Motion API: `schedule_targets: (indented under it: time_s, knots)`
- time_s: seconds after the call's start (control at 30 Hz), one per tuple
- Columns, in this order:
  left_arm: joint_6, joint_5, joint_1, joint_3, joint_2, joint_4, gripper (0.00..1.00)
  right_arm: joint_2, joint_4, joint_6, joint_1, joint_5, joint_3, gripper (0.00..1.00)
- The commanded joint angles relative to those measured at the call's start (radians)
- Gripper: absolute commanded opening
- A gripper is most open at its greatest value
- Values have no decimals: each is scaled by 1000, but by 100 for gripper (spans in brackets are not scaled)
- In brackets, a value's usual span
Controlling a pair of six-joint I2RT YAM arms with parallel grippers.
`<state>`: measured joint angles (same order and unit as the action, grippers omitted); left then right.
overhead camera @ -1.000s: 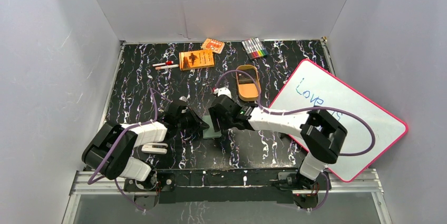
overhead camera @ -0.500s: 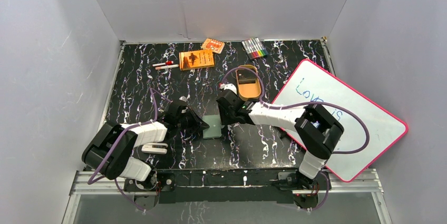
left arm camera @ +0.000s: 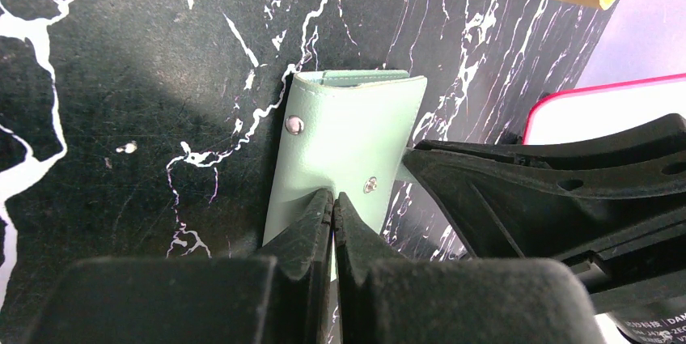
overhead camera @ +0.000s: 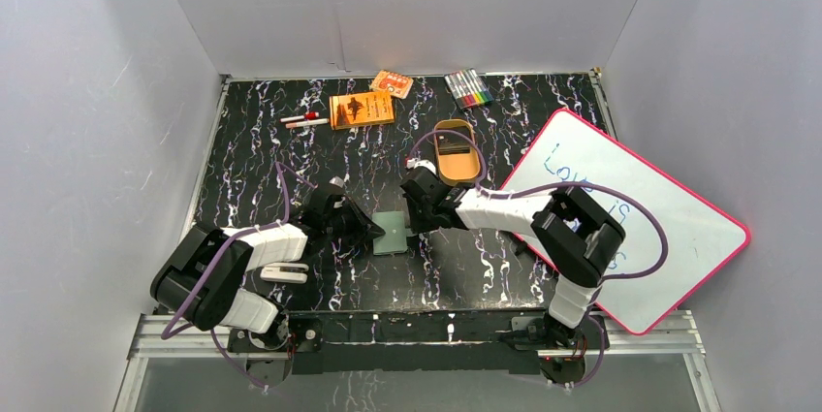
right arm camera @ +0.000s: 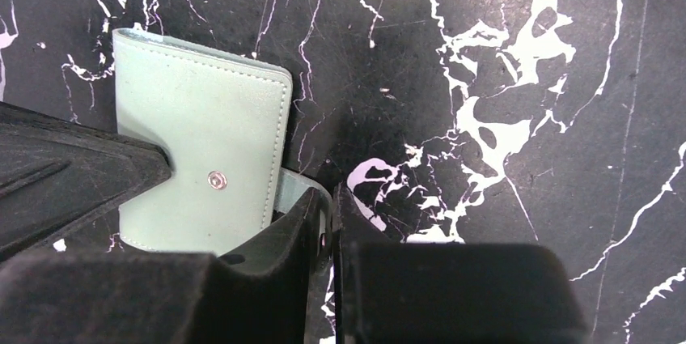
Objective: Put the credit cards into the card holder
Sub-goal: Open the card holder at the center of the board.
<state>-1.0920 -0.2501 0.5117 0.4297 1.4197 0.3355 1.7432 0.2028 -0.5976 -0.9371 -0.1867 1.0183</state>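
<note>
The card holder [overhead camera: 392,232], a sage-green wallet, lies folded flat on the black marbled table between both arms. My left gripper [overhead camera: 373,231] is shut, with its tips [left arm camera: 333,197] resting on the wallet's [left arm camera: 348,138] near edge beside a snap stud. My right gripper [overhead camera: 419,221] sits at the wallet's right side. In the right wrist view its fingers [right arm camera: 332,198] have closed on the pale snap tab [right arm camera: 293,188] that sticks out from the wallet [right arm camera: 202,133]. The credit cards are out of view.
A golden oval tin [overhead camera: 456,152] with a dark inside stands just behind the right gripper. A pink-rimmed whiteboard [overhead camera: 630,228] covers the right side. An orange booklet [overhead camera: 362,109], a small orange packet [overhead camera: 392,83], markers [overhead camera: 468,88] and pens [overhead camera: 304,120] lie along the back.
My right gripper has lowered to the wallet's right edge, and its jaws have closed on the tab. The left arm and the wallet have stayed put.
</note>
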Motion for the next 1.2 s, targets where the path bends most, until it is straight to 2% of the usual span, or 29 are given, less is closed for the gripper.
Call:
schedule_targets:
  time_s: [0.0,0.03,0.07,0.13,0.23,0.3,0.47,0.67,0.87,1.17]
  knots:
    - [29,53,-6,-5,19,-78,0,-8,-38,-1,8,23,-12,11]
    - [29,51,-5,-3,18,-78,0,-16,-39,-1,9,24,-16,3]
    - [31,47,-5,-1,14,-79,0,-28,-37,-3,10,23,-20,0]
    - [42,37,-6,6,-3,-84,8,-74,-28,-1,9,13,-29,0]
    - [67,25,-6,16,-58,-95,41,-162,-20,30,10,29,-44,0]
    - [89,11,-6,22,-99,-102,57,-213,1,53,10,64,-43,0]
    - [129,-75,-4,5,-142,-61,78,-304,-38,38,9,180,-101,0]
    - [142,-125,-2,-29,-131,-20,80,-342,-100,18,6,239,-158,0]
    - [146,-158,11,-8,-123,23,80,-337,-108,18,7,227,-167,0]
    - [193,-168,11,45,-156,-17,83,-373,-125,31,7,236,-164,0]
